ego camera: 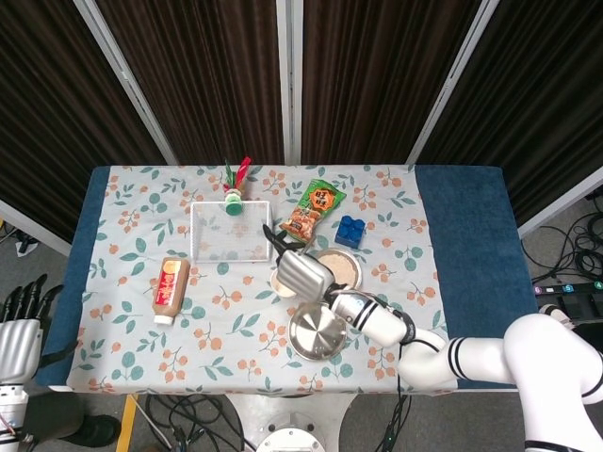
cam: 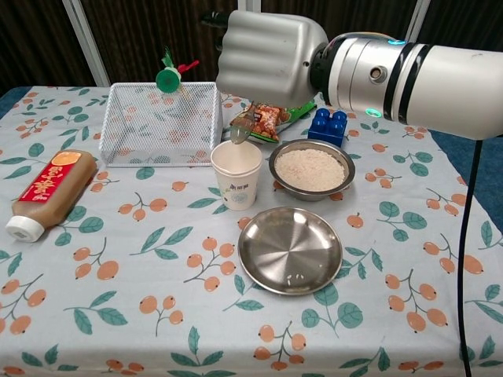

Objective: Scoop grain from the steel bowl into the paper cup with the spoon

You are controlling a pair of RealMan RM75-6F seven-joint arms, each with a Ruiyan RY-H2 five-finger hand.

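Note:
My right hand [cam: 271, 59] [ego camera: 301, 273] grips a metal spoon [cam: 243, 129] whose bowl hangs tilted just above the rim of the white paper cup [cam: 236, 173]. In the head view the hand covers most of the cup [ego camera: 280, 283]. To the cup's right stands the steel bowl [cam: 310, 168] [ego camera: 344, 267], filled with pale grain. My left hand [ego camera: 17, 325] hangs off the table's left edge, fingers spread, holding nothing.
An empty steel plate [cam: 290, 250] with a few grains lies in front of the bowl. A white wire basket [cam: 161, 123], a brown sauce bottle [cam: 45, 193], a snack bag [ego camera: 312, 209], a blue block [cam: 329, 126] and a green-capped toy [cam: 167, 77] stand around.

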